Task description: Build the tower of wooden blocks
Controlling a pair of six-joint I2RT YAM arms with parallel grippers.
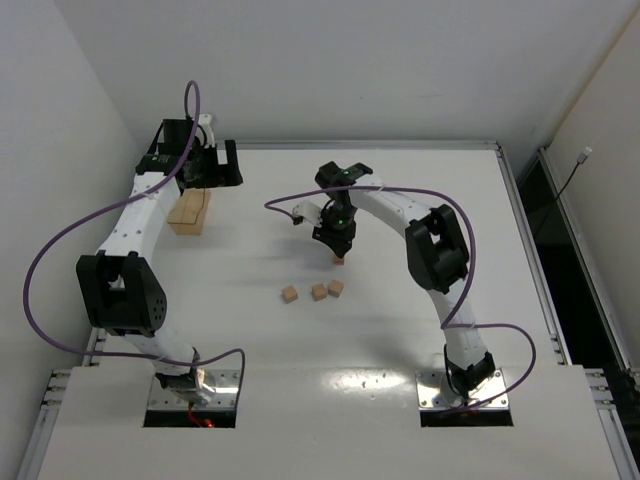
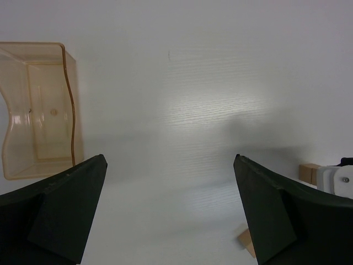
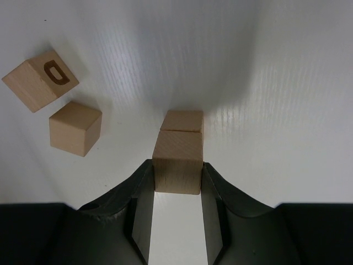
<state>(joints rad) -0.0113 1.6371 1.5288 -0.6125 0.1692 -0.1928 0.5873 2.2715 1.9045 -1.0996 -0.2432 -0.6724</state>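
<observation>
My right gripper [image 1: 338, 246] is shut on a small plain tan wooden cube [image 3: 177, 164], gripped by its two sides in the right wrist view. The held cube sits directly over a second cube [image 3: 183, 121]; their edges meet in that view, and I cannot tell whether it rests on it. This pair shows under the fingers in the top view [image 1: 338, 259]. Three loose cubes [image 1: 319, 292] lie in a row on the table just in front. One of them bears a letter D [image 3: 41, 80]. My left gripper [image 1: 228, 168] is open and empty, up at the far left.
A translucent amber plastic bin [image 1: 190, 213] stands at the far left below the left gripper; it also shows in the left wrist view [image 2: 38, 110]. The white table [image 1: 420, 330] has a raised rim along its right edge. Purple cables loop beside both arms.
</observation>
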